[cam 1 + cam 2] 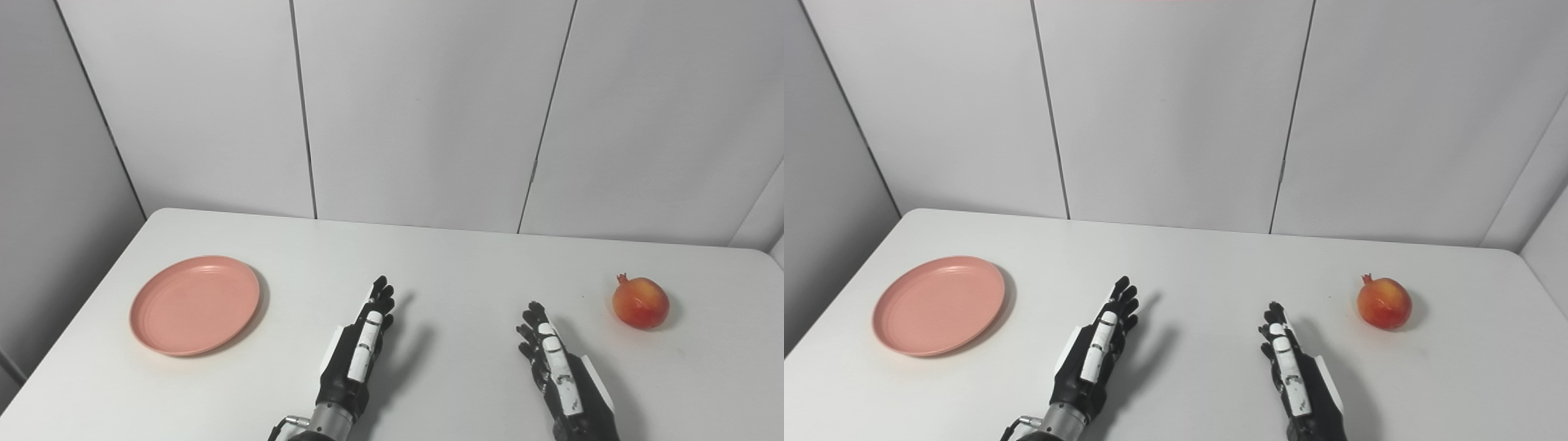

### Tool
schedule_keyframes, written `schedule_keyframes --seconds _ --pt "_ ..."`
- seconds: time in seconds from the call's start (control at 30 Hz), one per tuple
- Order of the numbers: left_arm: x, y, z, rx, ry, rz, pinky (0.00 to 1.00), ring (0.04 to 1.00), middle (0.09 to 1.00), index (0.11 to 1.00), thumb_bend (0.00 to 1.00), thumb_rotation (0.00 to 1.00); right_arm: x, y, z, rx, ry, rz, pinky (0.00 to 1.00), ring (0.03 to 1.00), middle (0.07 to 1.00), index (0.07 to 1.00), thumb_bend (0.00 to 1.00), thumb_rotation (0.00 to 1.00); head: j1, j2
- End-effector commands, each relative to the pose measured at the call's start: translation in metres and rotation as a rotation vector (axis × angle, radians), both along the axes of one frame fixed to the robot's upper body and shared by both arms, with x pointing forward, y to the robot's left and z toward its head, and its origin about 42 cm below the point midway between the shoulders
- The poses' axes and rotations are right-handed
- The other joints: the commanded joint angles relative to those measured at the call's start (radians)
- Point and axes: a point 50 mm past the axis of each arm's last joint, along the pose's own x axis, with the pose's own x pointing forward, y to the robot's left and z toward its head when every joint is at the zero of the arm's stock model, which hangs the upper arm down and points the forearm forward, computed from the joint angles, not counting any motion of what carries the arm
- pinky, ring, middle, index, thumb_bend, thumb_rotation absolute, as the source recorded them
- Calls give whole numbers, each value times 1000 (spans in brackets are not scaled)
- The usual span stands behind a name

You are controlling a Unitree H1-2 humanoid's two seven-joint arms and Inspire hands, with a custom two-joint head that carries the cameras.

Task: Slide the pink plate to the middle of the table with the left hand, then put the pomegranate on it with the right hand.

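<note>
Round pink plastic plate (194,305): far left, unmoved, awaiting slide.
Red-yellow pomegranate (640,302): right side, clear of both hands.
Left hand (358,349): fingers extended, empty (staged mid-table).
Right hand (560,367): fingers extended, empty.

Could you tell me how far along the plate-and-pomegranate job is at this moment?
Nothing looks done yet. The pink plate sits at the table's left side, the pomegranate at the right, untouched. The left robot hand and right robot hand are open, holding nothing. Both the slide and the placing remain.
</note>
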Motion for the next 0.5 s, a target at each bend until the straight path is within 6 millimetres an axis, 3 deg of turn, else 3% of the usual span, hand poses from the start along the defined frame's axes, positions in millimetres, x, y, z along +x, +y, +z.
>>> schedule_keyframes --seconds 0.0,0.23,0.47 --pt "2 -12 2 7 -7 -4 1000 1000 1000 1000 418 1000 1 -3 17 14 -95 18 1000 992 999 1000 223 1000 28 -6" --pt "4 -26 -1 20 0 12 1000 1000 1000 1000 414 1000 1 -13 17 10 -90 24 1000 999 1000 1000 215 1000 98 -22" --pt "5 -31 0 28 14 16 1000 999 1000 1000 409 1000 2 -15 18 18 -89 23 1000 1000 1000 994 201 1000 105 -26"
